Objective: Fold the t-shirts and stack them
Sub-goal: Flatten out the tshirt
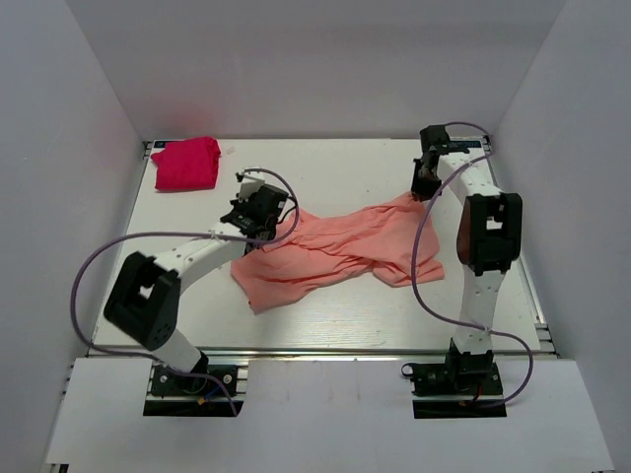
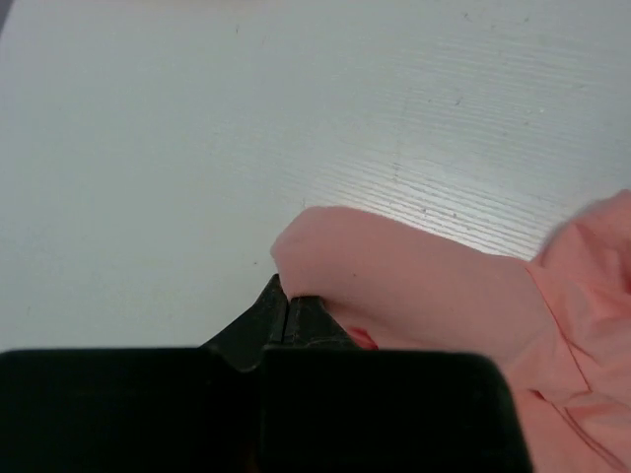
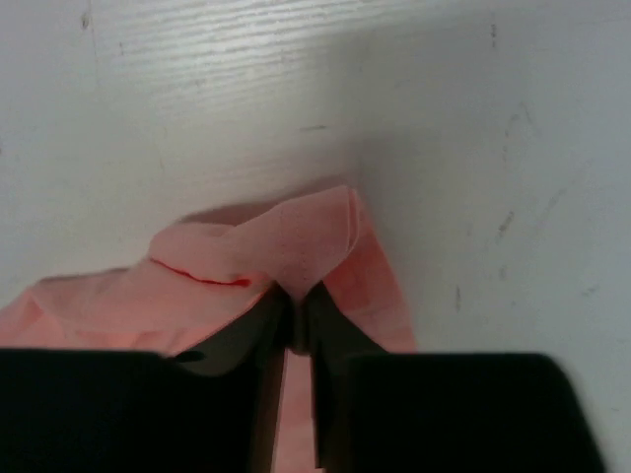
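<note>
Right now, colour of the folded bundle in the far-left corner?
Folded bundle is plain magenta-red; top external view shows it best.

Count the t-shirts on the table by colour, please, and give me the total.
salmon pink t-shirt, spread out and crumpled between the two arms: 1
magenta-red t-shirt, a small bundle at the far left corner: 1
Total: 2

Rumpled salmon tee (image 1: 340, 251), folded magenta bundle (image 1: 185, 164)
</note>
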